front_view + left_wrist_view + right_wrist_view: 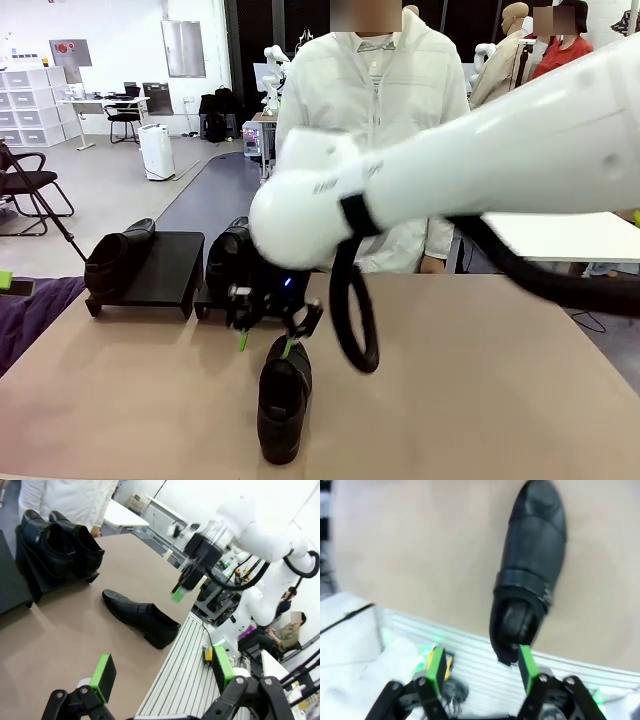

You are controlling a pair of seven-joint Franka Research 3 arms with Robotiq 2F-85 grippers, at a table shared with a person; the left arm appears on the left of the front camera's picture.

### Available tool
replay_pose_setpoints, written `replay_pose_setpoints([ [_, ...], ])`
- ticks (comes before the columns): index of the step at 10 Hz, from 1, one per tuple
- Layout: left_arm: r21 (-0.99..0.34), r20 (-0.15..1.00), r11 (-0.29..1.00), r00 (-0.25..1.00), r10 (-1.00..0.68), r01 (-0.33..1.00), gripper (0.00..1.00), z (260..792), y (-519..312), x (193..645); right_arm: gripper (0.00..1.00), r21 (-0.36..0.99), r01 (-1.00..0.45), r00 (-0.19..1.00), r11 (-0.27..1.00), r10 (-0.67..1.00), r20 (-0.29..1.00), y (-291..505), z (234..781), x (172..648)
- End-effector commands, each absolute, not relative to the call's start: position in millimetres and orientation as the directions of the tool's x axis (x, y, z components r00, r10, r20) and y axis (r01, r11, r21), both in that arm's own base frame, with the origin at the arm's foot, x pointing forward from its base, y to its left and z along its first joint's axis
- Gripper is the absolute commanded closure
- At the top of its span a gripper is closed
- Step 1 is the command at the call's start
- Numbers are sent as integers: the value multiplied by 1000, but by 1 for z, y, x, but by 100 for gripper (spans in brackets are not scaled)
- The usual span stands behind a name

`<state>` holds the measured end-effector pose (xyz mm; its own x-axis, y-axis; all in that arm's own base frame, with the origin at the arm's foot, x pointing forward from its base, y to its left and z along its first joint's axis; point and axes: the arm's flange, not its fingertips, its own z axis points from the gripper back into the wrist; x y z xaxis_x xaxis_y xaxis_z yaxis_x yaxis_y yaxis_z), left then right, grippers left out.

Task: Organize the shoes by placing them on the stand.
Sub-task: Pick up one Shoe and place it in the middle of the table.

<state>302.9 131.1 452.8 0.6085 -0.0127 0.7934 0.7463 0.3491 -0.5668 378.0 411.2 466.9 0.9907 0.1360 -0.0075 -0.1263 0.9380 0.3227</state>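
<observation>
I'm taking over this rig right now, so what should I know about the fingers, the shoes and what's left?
Right gripper: fingers open, hanging just above the loose shoe, not holding it.
Left gripper: fingers open and empty, off to the side of the table.
Shoes: one on the left stand, a pair on the second stand, one lying on the table near the robot's edge.
Done: three shoes on stands.
Left: pick up the loose shoe and set it beside the single one.

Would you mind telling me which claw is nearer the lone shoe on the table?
Right. The right claw hangs just above the shoe, at its opening. The left claw sits farther back, near the table's edge.
</observation>
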Motion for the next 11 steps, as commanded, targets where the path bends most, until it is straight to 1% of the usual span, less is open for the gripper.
replay_pose_setpoints([
  [1,-554,806,339,592,-11,760,0,454,131,301,0,412,-152,982,899,184,-40,304,516,363],
  [2,-554,806,339,592,-11,760,0,454,131,301,0,515,-155,979,843,202,-37,248,536,353],
  [4,-554,806,339,592,-11,760,0,454,131,301,0,657,-41,999,753,15,46,155,550,328],
  [5,-554,806,339,592,-11,760,0,454,131,301,0,674,23,987,739,-126,103,115,545,303],
  [6,-554,806,339,592,-11,760,0,454,131,301,0,705,43,962,708,-220,161,83,539,279],
  [7,-554,806,339,592,-11,760,0,454,131,301,0,762,43,937,646,-291,194,53,530,259],
  [8,-554,806,339,592,-11,760,0,454,131,301,0,733,192,886,653,-437,157,33,518,254],
  [9,-554,806,339,592,-11,760,0,454,131,301,0,743,146,896,653,-405,180,32,512,255],
  [10,-554,806,339,592,-11,760,0,454,131,301,0,680,131,925,721,-336,178,42,505,263],
  [11,-554,806,339,592,-11,760,0,454,131,301,0,746,153,905,648,-395,158,17,555,276],
])
